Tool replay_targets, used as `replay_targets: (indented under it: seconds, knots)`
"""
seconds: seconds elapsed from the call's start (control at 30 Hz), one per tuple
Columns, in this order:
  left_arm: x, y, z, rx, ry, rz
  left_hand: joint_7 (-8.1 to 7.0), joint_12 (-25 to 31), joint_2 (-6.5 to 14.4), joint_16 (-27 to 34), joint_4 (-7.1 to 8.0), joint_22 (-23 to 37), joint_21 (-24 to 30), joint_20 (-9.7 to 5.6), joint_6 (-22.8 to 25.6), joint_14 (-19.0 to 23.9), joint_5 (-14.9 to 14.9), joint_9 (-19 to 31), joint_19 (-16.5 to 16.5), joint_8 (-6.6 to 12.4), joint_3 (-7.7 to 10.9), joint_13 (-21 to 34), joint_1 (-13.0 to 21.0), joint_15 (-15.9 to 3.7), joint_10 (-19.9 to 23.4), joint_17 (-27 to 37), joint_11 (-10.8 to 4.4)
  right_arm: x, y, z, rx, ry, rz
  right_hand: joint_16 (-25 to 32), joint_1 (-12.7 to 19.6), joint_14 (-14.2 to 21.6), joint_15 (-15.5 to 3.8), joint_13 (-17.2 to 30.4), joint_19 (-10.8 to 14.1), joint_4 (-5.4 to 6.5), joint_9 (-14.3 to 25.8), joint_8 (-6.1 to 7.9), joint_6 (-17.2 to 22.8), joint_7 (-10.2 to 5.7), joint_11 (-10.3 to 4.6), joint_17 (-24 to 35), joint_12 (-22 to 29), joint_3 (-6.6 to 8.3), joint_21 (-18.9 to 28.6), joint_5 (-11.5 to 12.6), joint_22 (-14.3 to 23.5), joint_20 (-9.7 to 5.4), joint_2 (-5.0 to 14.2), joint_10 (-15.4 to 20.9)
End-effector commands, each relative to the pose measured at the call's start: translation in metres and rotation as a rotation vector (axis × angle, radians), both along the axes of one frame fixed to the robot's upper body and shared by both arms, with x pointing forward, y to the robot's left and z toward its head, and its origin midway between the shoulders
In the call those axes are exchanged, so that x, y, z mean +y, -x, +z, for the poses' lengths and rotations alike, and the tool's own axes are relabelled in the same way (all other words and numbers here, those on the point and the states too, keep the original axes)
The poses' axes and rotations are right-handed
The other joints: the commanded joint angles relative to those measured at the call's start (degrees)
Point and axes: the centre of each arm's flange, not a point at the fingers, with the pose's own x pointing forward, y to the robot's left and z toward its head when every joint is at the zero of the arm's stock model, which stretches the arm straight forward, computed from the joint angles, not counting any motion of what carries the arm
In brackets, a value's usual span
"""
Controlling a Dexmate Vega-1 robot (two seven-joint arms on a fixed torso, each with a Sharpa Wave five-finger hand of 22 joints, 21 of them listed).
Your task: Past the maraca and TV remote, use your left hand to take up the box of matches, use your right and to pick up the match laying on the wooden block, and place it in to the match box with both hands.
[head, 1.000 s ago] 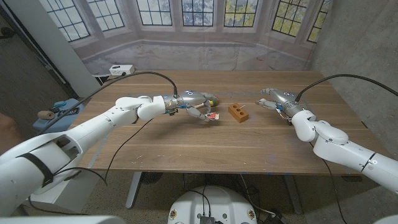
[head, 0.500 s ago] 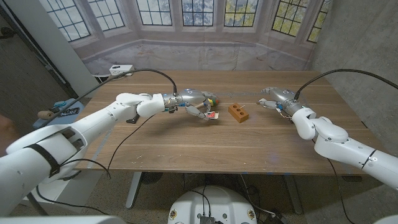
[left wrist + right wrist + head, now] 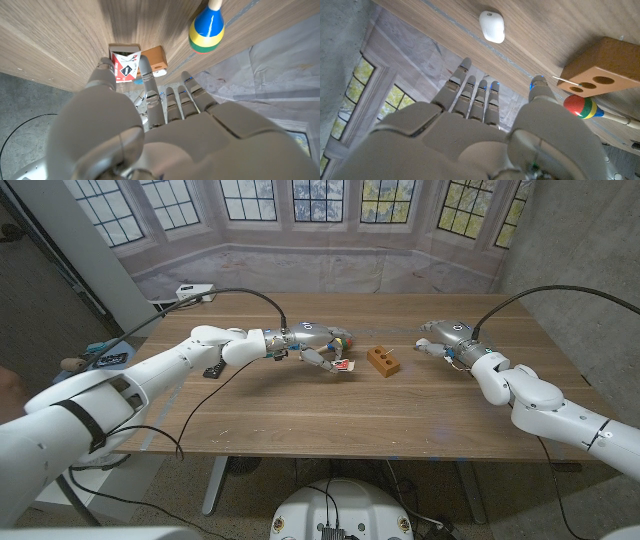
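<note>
The box of matches [image 3: 342, 367] [image 3: 125, 65], red and white, is held above the table just left of the wooden block [image 3: 382, 361] [image 3: 156, 57]. My left hand [image 3: 312, 346] [image 3: 150, 135] reaches over it, and the thumb and a finger [image 3: 144, 75] press its two sides. A thin match [image 3: 561, 78] sticks up at a slant from a hole in the block [image 3: 602, 67]. My right hand [image 3: 445, 337] [image 3: 480, 135] hovers right of the block with its fingers spread and nothing in it. The striped maraca [image 3: 343, 340] [image 3: 206, 26] [image 3: 580, 106] lies just behind my left hand.
A dark remote [image 3: 213, 370] lies on the table under my left forearm. A white device [image 3: 195, 292] sits beyond the table's far left corner. A small white rounded object [image 3: 491, 26] shows past my right fingertips. Bare wood spreads in front of the block.
My left elbow has swung outward and back while the hand stays at the box of matches. The right hand has barely moved.
</note>
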Motion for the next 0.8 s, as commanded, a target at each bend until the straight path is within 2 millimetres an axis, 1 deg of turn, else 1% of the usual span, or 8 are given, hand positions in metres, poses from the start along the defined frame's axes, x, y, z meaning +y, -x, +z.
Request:
replay_targets:
  seconds: [0.03, 0.27, 0.47, 0.57, 0.63, 0.8]
  knots:
    - [-0.001, 0.0, -0.001, 0.003, 0.002, -0.016, -0.43, 0.0, 0.9, 0.0, -0.02, 0.2, -0.1, -0.15, 0.0, 0.2, 0.2, 0.1, 0.2, 0.39, -0.21, 0.3, 0.4, -0.28, 0.1, 0.2, -0.26, 0.006, -0.002, 0.0, -0.001, 0.087, 0.007, 0.4, 1.0, 0.8, -2.09, 0.2, 0.9, -0.11, 0.2, 0.54, 0.8, -0.22, -0.4, 0.2, 0.5, 0.29, 0.2, 0.0, 0.1, -0.18, -0.1, 0.9]
    - [0.0, 0.0, -0.003, 0.007, 0.006, -0.018, -0.47, 0.0, 1.0, 0.0, -0.05, 0.3, -0.1, -0.17, 0.3, 0.2, 0.2, 0.2, 0.3, 0.55, -0.28, 0.3, 0.4, -0.32, 0.1, 0.1, -0.29, 0.011, -0.006, 0.002, -0.007, 0.154, 0.025, 0.7, 1.9, 2.1, -2.49, 0.2, 1.8, -0.22, 0.2, 0.76, 2.0, -0.65, -0.79, 0.2, 0.6, 0.39, 0.2, -0.1, 0.1, -0.52, -0.45, 2.0]
    - [0.001, 0.0, -0.004, 0.007, 0.009, -0.018, -0.49, 0.0, 1.0, 0.0, -0.09, 0.3, -0.1, -0.25, 0.5, 0.3, 0.2, 0.2, 0.3, 0.67, -0.33, 0.3, 0.5, -0.36, 0.2, 0.1, -0.37, 0.018, -0.01, 0.005, -0.032, 0.205, 0.051, 1.1, 3.5, 3.9, -2.92, 0.3, 2.9, -0.33, 0.2, 1.32, 4.5, -1.38, -1.54, 0.3, 0.9, 0.62, 0.2, -0.1, 0.2, -1.18, -0.84, 3.8]
    - [0.002, 0.0, -0.004, 0.008, 0.012, -0.017, -0.5, 0.0, 1.1, 0.0, -0.14, 0.3, -0.1, -0.19, 0.4, 0.3, 0.2, 0.2, 0.3, 0.68, -0.34, 0.3, 0.5, -0.39, 0.2, 0.1, -0.34, 0.021, -0.011, 0.008, -0.045, 0.221, 0.065, 1.4, 4.4, 5.2, -3.53, 0.3, 3.9, -0.33, 0.2, 1.54, 5.8, -1.62, -1.56, 0.3, 1.2, 0.72, 0.4, -0.1, 0.2, -1.63, -1.1, 5.5]
    - [0.003, 0.0, -0.004, 0.008, 0.012, -0.018, -0.36, 0.0, 1.1, 0.0, -0.14, 0.3, -0.1, -0.23, 0.5, 0.2, 0.2, 0.2, 0.3, 0.74, -0.36, 0.3, 0.5, -0.38, 0.2, 0.1, -0.35, 0.024, -0.011, 0.009, -0.051, 0.234, 0.075, 1.6, 4.9, 6.1, -3.69, 0.3, 4.6, -0.29, 0.2, 1.77, 6.8, -1.7, -1.6, 0.4, 1.1, 0.74, 0.5, -0.1, 0.2, -2.02, -1.25, 6.0]
    - [0.003, 0.0, -0.005, 0.009, 0.016, -0.02, -0.52, 0.0, 1.2, 0.0, -0.14, 0.3, -0.1, -0.17, 0.3, 0.2, 0.2, 0.3, 0.3, 0.72, -0.38, 0.4, 0.6, -0.29, 0.1, 0.1, -0.27, 0.03, -0.012, 0.013, -0.056, 0.267, 0.097, 1.9, 5.9, 7.2, -4.35, 0.3, 5.4, -0.37, 0.2, 1.94, 7.9, -1.87, -1.67, 0.4, 1.3, 0.8, 0.6, -0.1, 0.2, -2.36, -1.56, 7.3]
